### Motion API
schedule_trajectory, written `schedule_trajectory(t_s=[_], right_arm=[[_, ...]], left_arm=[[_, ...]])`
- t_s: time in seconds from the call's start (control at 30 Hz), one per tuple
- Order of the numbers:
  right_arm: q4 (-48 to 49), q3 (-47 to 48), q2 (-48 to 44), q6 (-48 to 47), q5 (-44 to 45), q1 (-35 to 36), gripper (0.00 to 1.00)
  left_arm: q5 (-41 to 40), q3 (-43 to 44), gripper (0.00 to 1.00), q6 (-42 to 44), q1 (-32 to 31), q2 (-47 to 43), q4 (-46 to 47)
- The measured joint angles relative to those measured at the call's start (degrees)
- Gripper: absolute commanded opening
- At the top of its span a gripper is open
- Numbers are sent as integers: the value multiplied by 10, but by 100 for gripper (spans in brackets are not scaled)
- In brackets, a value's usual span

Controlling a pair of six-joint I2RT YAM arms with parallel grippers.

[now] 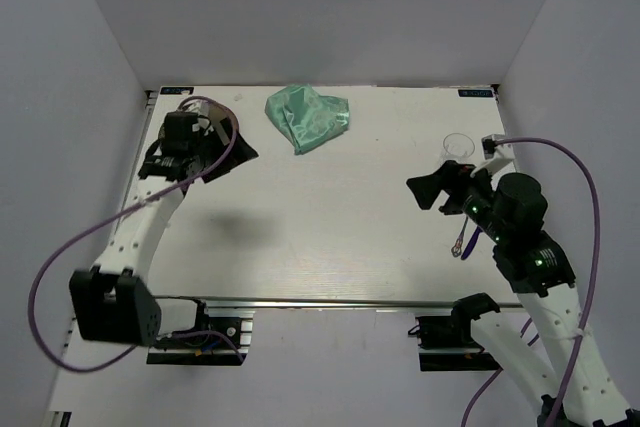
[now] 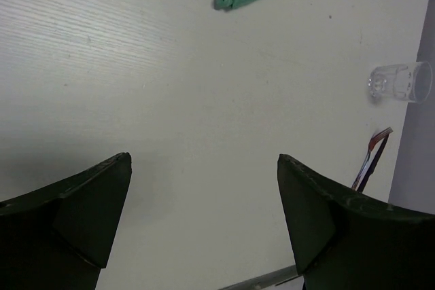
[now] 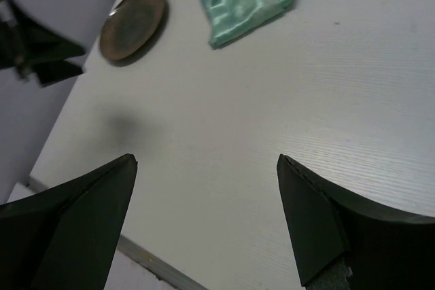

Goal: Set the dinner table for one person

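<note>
The white surface [image 1: 320,227] fills the middle of the overhead view, running from the arm bases at the near side to the back wall, with a metal rail [image 1: 330,302] along its near edge. A crumpled mint-green cloth [image 1: 306,117] lies on it near the far edge, a little left of centre. A small clear glass [image 1: 457,145] stands upright toward the far right. Nearer than the glass, by the right arm, lies something thin [image 1: 460,242], possibly a piece of cutlery, though it is too small to tell. A round brown plate [image 3: 133,22] sits flat in the far left corner, left of the cloth and apart from it. The left pincer [image 2: 204,164] hangs over the far left part of the surface with its fingers spread wide and nothing between them; its wrist camera looks across bare tabletop toward the glass. The right pincer [image 3: 204,161] hangs over the right side, pointing left. It is also spread wide and holds nothing, with only bare tabletop showing between its fingers.
</note>
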Motion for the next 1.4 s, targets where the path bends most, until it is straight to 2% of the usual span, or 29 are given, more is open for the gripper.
schedule_trajectory(t_s=[0.17,0.23,0.3,0.4,0.47,0.77,1.07,1.1,1.13,1.2,1.23,1.3,1.33,1.37,1.4], right_arm=[[97,-75,2,9,-130,0,89],[120,-102,2,11,-173,0,89],[127,-113,4,10,-202,0,89],[139,-114,5,4,-229,0,89],[150,-116,3,-3,-249,0,89],[165,-128,10,-9,-290,1,89],[172,-128,37,-16,-296,0,89],[173,-128,38,-17,-296,1,89],[173,-128,38,-17,-296,1,89],[176,-128,39,-18,-295,1,89],[176,-128,39,-19,-295,1,89],[178,-128,40,-19,-295,1,89],[179,-128,41,-19,-295,1,89],[178,-128,41,-19,-294,1,89],[179,-128,41,-19,-293,1,89]], left_arm=[[34,9,98,-26,2,188,142],[51,37,98,-30,3,265,194],[78,103,98,-28,2,362,232],[121,248,98,-15,-1,506,269],[146,313,98,-14,-4,571,296],[172,479,98,-21,-9,706,316],[174,543,96,-38,-13,751,339],[173,559,95,-38,-14,760,341],[173,570,88,-41,-15,767,345],[174,586,82,-46,-16,780,348],[176,590,75,-48,-17,784,350],[179,599,72,-52,-19,794,353],[181,602,64,-54,-19,798,355],[183,604,46,-55,-20,802,356],[186,605,34,-61,-20,804,356]])
